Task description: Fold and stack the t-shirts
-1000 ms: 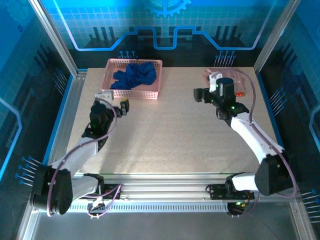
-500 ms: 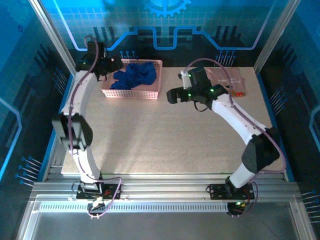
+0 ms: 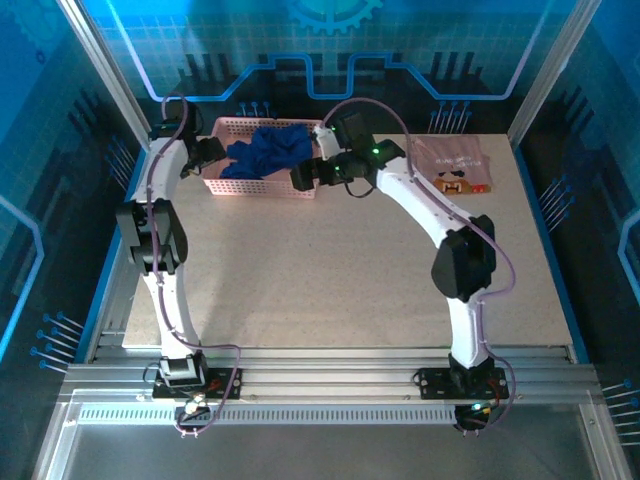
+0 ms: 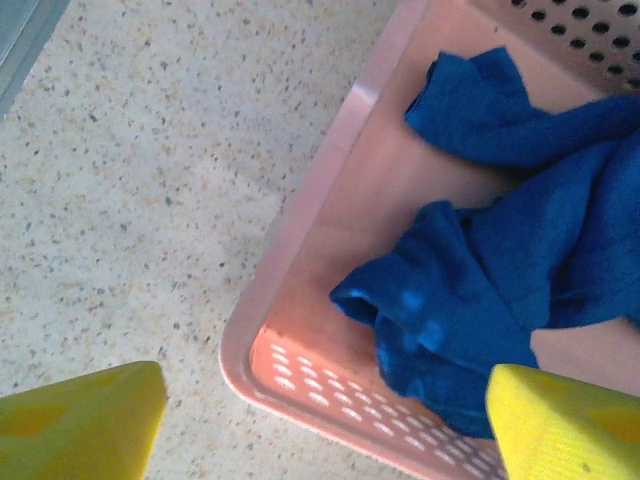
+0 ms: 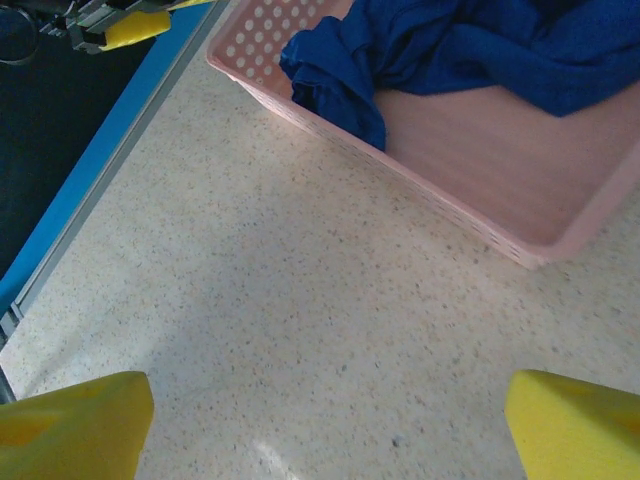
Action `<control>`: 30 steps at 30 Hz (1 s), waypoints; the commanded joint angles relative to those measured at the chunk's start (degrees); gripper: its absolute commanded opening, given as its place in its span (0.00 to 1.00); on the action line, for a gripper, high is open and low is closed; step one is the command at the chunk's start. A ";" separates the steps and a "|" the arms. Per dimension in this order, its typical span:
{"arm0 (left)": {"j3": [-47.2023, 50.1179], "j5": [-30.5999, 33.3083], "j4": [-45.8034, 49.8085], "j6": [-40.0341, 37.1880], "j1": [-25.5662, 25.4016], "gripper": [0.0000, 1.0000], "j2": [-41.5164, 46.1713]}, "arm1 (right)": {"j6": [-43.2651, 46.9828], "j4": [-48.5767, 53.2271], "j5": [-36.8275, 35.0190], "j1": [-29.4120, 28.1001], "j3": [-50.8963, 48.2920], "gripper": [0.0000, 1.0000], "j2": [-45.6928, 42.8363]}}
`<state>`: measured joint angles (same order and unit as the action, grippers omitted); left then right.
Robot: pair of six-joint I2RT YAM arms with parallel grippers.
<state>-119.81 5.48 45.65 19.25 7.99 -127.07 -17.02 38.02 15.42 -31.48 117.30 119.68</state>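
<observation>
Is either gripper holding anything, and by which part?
Nothing is held. Left gripper and right gripper are open and empty; the blue shirt lies in the basket.

From high at the rear you overlook the whole tabletop (image 3: 320, 270); both wrist cameras look closely down at its basket (image 3: 262, 188)

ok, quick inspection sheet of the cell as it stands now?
Surface: speckled table, bare in the middle.
Job's things: blue t-shirt crumpled in the pink basket; pink t-shirt lying on the table, far right.
Clutter: nothing seen.
Grippers: left gripper open, astride the basket's corner; right gripper open over bare table beside the basket.
Cables: purple cable looped along each arm.
Surroundings: aluminium frame, blue-lit panels.
</observation>
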 commanded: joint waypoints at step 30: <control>59.40 -18.82 -17.17 23.27 -9.04 0.04 25.65 | -6.23 8.94 -7.30 -3.96 36.18 0.93 33.39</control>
<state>-68.27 -7.44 25.04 34.44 2.61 -102.13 -24.99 42.41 11.90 -33.52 151.98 150.41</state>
